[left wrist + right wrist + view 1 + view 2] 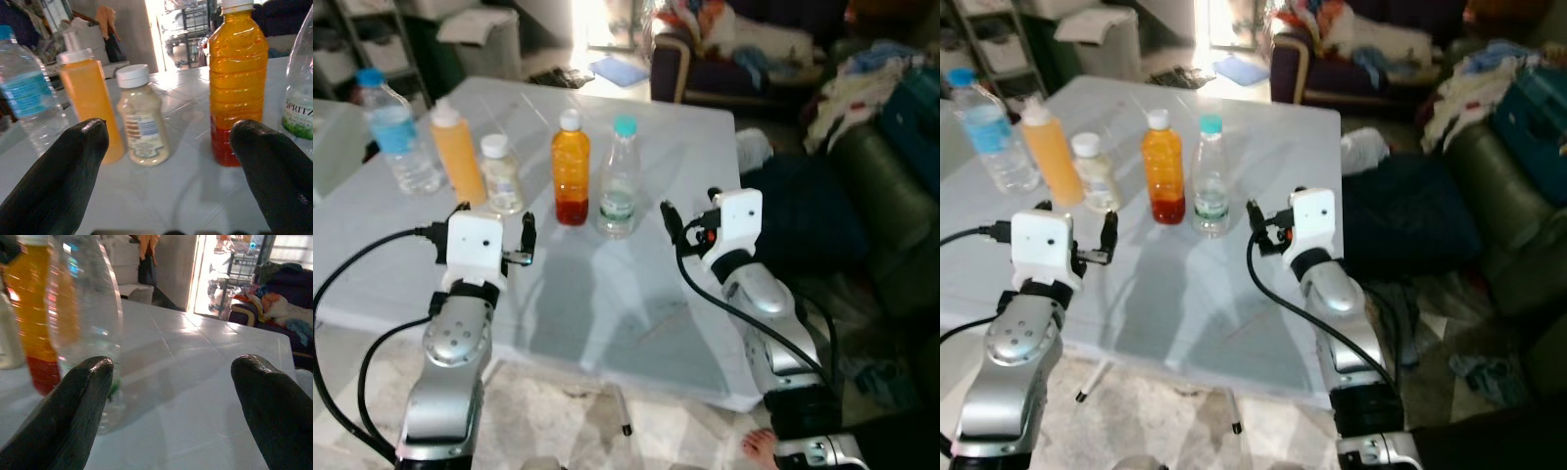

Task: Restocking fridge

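Five bottles stand in a row on the white tiled table point(607, 294): a blue-capped water bottle point(396, 132), an orange squeeze bottle point(458, 157), a small cream bottle point(501, 176), an orange juice bottle point(571, 171) and a clear teal-capped bottle point(620, 181). My left gripper point(495, 221) hovers open just short of the cream bottle point(142, 117), with the juice bottle point(237, 78) off to its side. To the right of the clear bottle point(83, 323), my right gripper point(692, 209) is open over bare table. Neither holds anything.
A dark green sofa point(876, 186) piled with clothes runs along the right. An armchair point(705, 59) stands behind the table, shelving point(362, 49) and a white bin point(489, 39) at the back left. A person's bare foot point(766, 448) is by the table's near right corner.
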